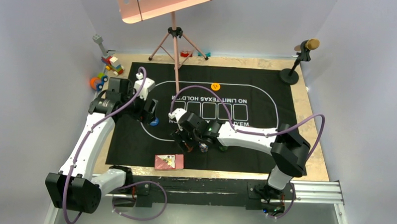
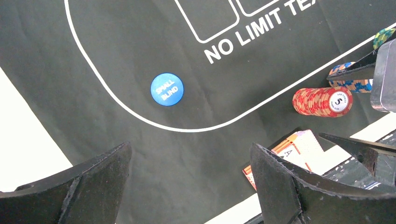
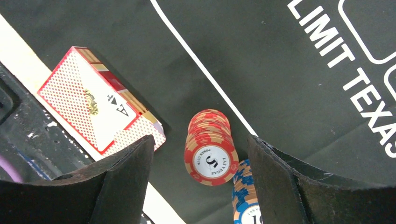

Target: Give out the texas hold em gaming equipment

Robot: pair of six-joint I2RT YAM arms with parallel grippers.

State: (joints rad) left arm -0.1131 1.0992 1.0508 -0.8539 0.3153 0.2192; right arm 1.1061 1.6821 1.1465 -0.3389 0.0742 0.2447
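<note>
On the felt mat (image 3: 280,70), just inward of the card box (image 3: 93,102), the red chip stack (image 3: 210,151) stands upright, I judge, squarely between the spread jaws of my right gripper (image 3: 200,140), nothing pinched. My left gripper (image 2: 191,149), wide open, hangs farther from the box, near the blue button (image 2: 166,89).

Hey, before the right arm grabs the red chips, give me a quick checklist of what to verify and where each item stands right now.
1. The right gripper is open: ok.
2. The red chip stack sits between its jaws in the wrist view: ok.
3. The gripper is low enough to close on the stack: cannot tell.
4. The blue chip stack is clear of the closing jaws: not ok, it lies right beside the red one.
5. The left gripper is open, empty and away from the chips: ok.
</note>
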